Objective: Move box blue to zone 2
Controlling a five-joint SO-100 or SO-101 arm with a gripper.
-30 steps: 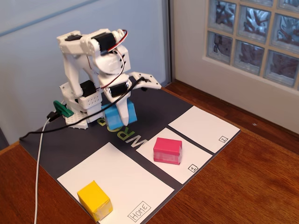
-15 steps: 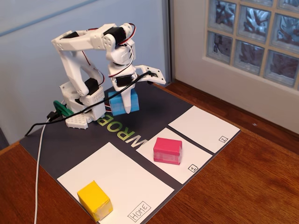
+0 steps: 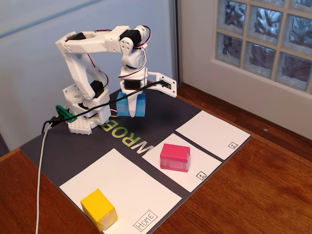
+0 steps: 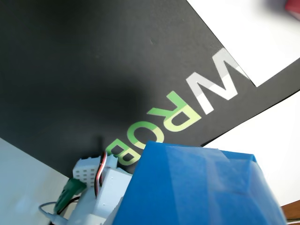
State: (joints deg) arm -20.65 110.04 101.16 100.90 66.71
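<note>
Starting at the left of the fixed view, your arm (image 3: 90, 63) rises from its base at the back of the dark mat (image 3: 73, 146) and folds over so the gripper (image 3: 130, 109) hangs straight down. The jaws are pinching the box blue (image 3: 132, 105): one white finger crosses its front face, and the box sits clear of the mat, in the air near the arm's base, above the green and white lettering (image 3: 131, 139). In the wrist view the box blue (image 4: 201, 187) fills the lower right, with the lettering (image 4: 187, 112) just above it.

Judging by the way a small gripper carries it without sagging, you have a light, stiff block. The glossy blue tape wrapped around it looks slippery, so keep the squeeze firm and avoid jerks. The hold on two opposite flat sides is the right one, and nothing about it looks fragile.

The box blue is clearly longer than it is tall. Its long axis lies roughly level, running left to right in the fixed view, top face up and hardly tilted; the paler band sits low on the sides.

Further right, the pink block (image 3: 175, 157) rests on the sheet marked 1 (image 3: 187, 178), and zone 2 (image 3: 212, 134) lies beyond it, bare and well apart from the box. The yellow block (image 3: 99, 209) sits on the Home sheet (image 3: 122, 190) near the front edge. Your carry will likely need to pass beside the pink block, so keep height.
</note>
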